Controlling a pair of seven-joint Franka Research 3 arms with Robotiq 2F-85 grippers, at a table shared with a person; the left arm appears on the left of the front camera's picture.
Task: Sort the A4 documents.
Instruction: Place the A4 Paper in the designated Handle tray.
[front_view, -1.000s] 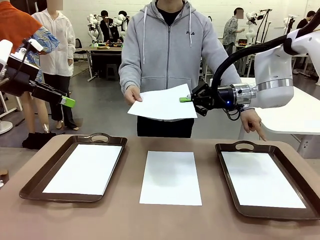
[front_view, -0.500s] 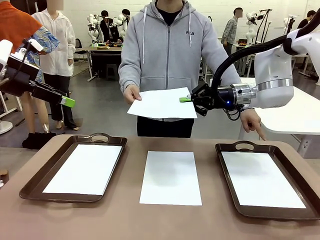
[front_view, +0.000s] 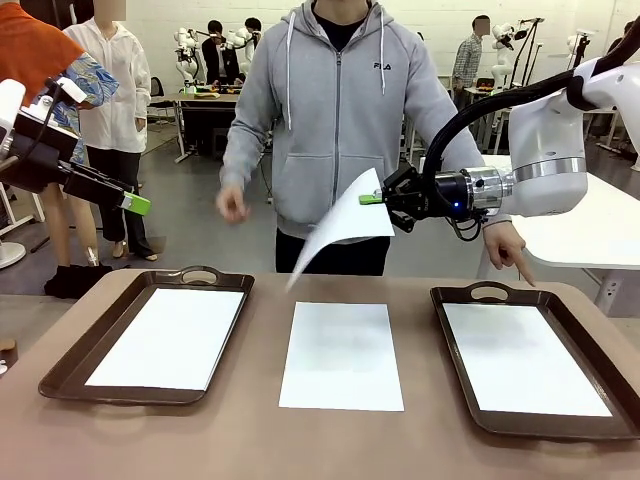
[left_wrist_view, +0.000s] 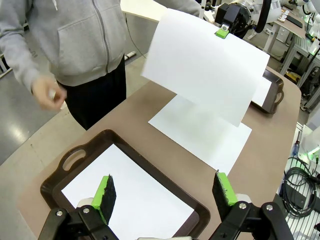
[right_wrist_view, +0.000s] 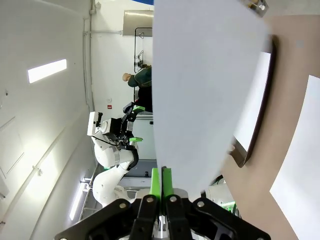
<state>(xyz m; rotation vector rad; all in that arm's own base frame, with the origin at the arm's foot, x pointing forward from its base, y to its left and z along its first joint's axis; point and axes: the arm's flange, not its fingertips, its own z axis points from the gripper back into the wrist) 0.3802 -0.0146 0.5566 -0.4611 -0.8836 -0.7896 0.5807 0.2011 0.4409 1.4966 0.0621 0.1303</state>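
Evidently mid-sort: right claw (front_view: 372, 198) clamped a drooping A4 sheet (front_view: 340, 225); left claw (front_view: 137, 204) gaped empty at nine o'clock. Next needed laying it flat in a tray (front_view: 448, 345).

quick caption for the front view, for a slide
Right gripper pinches one A4 sheet by its edge over the table, clear of the person's hand.
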